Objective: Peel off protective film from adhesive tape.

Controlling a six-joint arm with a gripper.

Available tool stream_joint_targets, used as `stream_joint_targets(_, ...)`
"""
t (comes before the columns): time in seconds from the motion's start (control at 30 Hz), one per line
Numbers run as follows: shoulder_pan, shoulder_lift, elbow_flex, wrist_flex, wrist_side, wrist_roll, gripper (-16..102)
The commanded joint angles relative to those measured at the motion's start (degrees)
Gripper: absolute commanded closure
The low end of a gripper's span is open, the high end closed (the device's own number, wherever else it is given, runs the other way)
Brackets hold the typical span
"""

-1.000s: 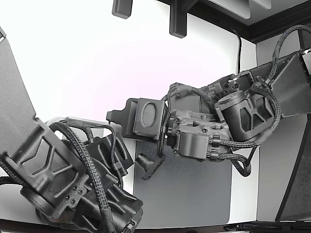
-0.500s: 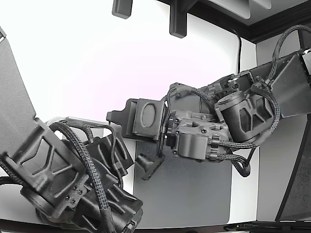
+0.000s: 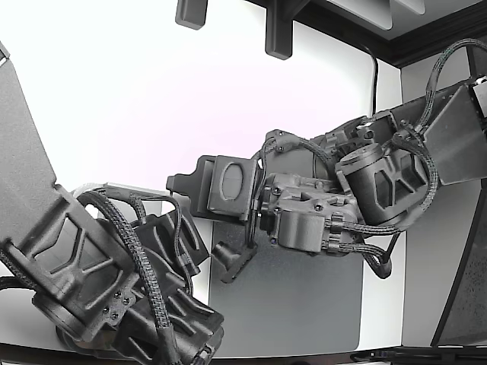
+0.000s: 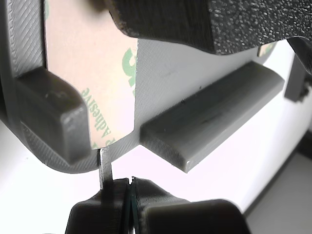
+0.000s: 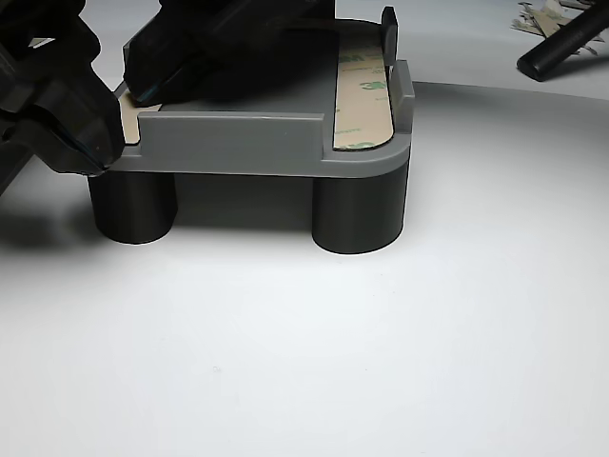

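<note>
- Gripper (image 4: pixel 130 192): nearest the wrist camera; its two dark fingers are pressed together beside a thin tab (image 4: pixel 104 163) that sticks out from the edge of the grey part just beyond.
- Tab: a narrow pale strip, upright against the left finger, joined at its far end to the film.
- Film (image 4: pixel 87 63): one tan sheet with green print reading "Adhesive", lying flat on the part, one corner block overlapping its edge.
- Part (image 5: pixel 276 133): one grey tray-like fixture with a low rim, a raised bar (image 4: pixel 214 114) across its face, standing on dark round legs, two showing in the other view (image 5: pixel 360 209).
- Contents of the part: two tan film strips seen in the other view, one along its far side (image 5: pixel 363 100), one at the gripper's end (image 5: pixel 128 119).
- Table (image 5: pixel 333 362): white, bare around the legs.
- Arms: two in the exterior view, one low at its left (image 3: pixel 114 281), one at its right (image 3: pixel 365 190), meeting over a dark mat (image 3: pixel 304 304).
</note>
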Motion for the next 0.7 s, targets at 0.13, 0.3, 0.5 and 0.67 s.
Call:
stream_joint_targets(0.13, -0.26, 1.14, -1.93, -0.35, 0.44, -0.09, 97)
stream_joint_targets(0.3, -0.26, 1.14, -1.93, -0.35, 0.70, -0.18, 97)
stream_joint_targets(0.5, 0.00, 0.97, -2.11, -0.44, 1.05, -0.26, 97)
stream_joint_targets(0.67, 0.09, 0.62, -2.29, -0.44, 1.23, 0.00, 97)
